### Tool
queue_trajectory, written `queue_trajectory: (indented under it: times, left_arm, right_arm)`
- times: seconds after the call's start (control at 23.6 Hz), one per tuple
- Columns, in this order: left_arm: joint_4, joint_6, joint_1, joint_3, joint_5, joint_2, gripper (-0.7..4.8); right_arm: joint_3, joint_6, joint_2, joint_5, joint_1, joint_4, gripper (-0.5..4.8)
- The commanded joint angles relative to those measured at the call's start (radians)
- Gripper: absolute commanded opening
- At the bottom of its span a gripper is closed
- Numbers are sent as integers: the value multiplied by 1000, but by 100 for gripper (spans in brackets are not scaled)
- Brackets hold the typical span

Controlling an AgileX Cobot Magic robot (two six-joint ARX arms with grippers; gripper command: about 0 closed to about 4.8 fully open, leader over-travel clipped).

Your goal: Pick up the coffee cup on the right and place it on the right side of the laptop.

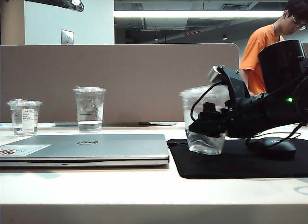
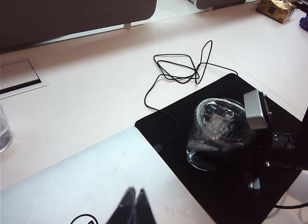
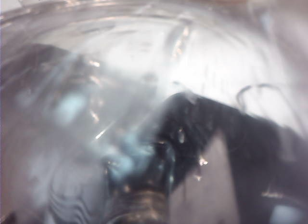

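RIGHT gripper (image 1: 208, 122) at the coffee cup (image 1: 204, 119) on the black mat (image 1: 240, 164), 3 o'clock of the laptop (image 1: 86, 148); grip unreadable | LEFT gripper (image 2: 133, 204) pinched together over the lid | RISK: you back out crooked, a finger tips the cup
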Motion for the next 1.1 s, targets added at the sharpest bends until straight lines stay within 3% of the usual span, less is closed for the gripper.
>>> queue_trajectory:
  times: [0.04, 0.13, 0.81, 0.89, 0.93, 1.1]
  left_arm:
    - [13, 4, 0, 5, 7, -3, -5]
    - [13, 4, 0, 5, 7, -3, -5]
    - [13, 4, 0, 5, 7, -3, -5]
    - [13, 4, 0, 5, 7, -3, -5]
    - [13, 4, 0, 5, 7, -3, -5]
    - [13, 4, 0, 5, 7, -3, -5]
  right_arm:
    - [-9, 3, -2, -4, 2, 16, 453]
    - [-16, 3, -5, -4, 2, 13, 479]
    - [-305, 4, -313, 1, 2, 11, 470]
    - [-341, 3, -384, 0, 2, -4, 231]
    - [-369, 1, -466, 2, 2, -32, -15]
    - [-387, 3, -624, 34, 2, -127, -9]
